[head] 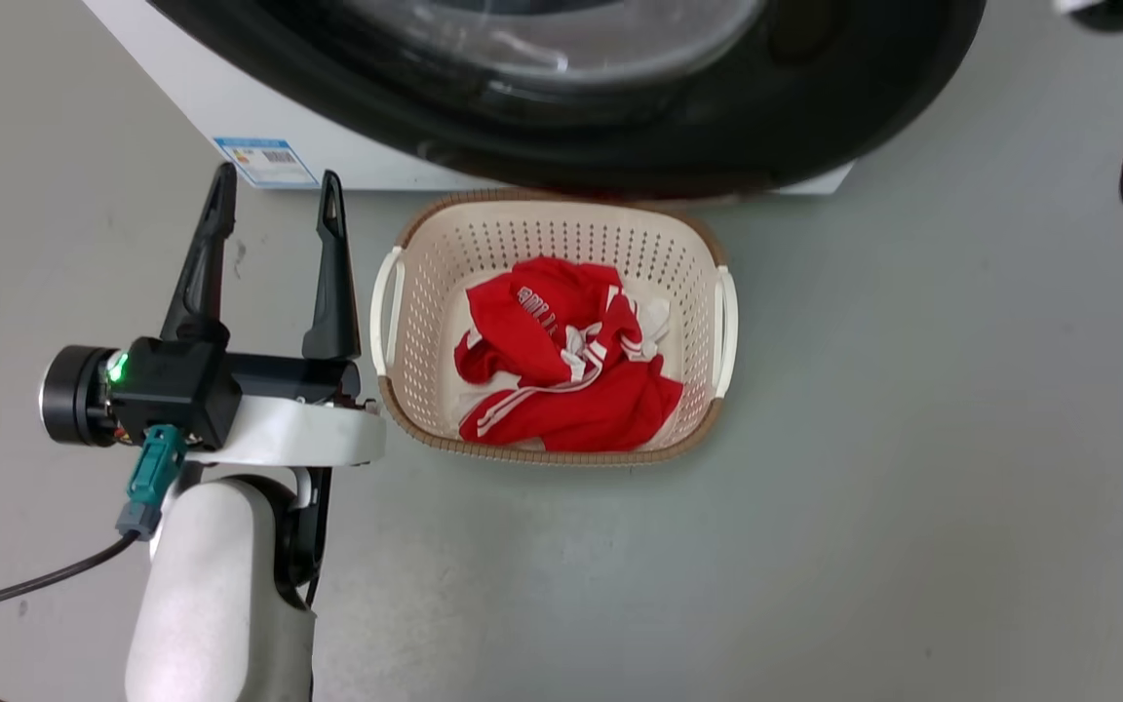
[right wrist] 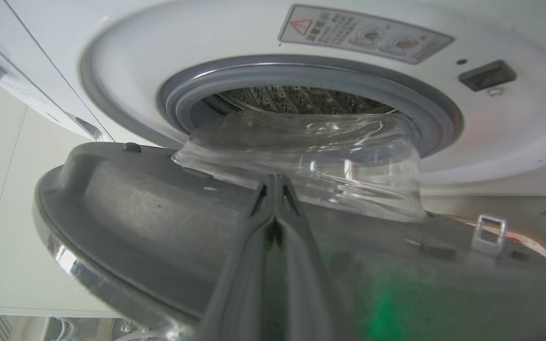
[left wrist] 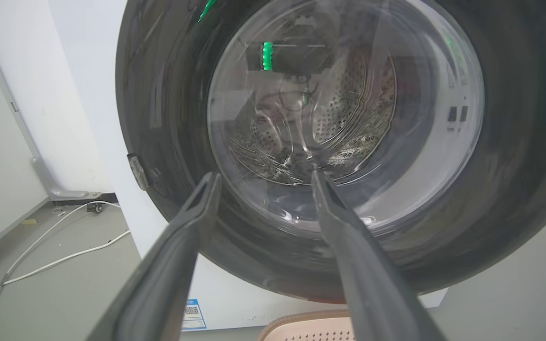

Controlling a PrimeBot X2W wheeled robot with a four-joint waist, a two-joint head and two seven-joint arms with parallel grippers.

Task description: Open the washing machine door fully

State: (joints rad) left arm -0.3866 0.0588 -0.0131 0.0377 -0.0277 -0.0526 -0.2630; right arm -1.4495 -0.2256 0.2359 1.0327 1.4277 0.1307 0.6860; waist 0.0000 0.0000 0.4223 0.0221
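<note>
As the head camera looks down, the washing machine door (head: 717,136) fills the top of the frame. It is a big black round lid in front of the white washing machine (head: 259,97). The left gripper (head: 278,177) is at the left, with its fingers wide apart and holding nothing. A cream basket (head: 522,234) with red clothes (head: 561,380) sits in the middle.

From the left wrist, the spread fingers point up at the door's glass bowl (left wrist: 349,118).

From the right wrist, the right gripper (right wrist: 277,180) is low in the middle, its fingers pressed together on nothing. The door's grey inside is behind it, and the door is partly open below the drum mouth (right wrist: 301,94).
</note>
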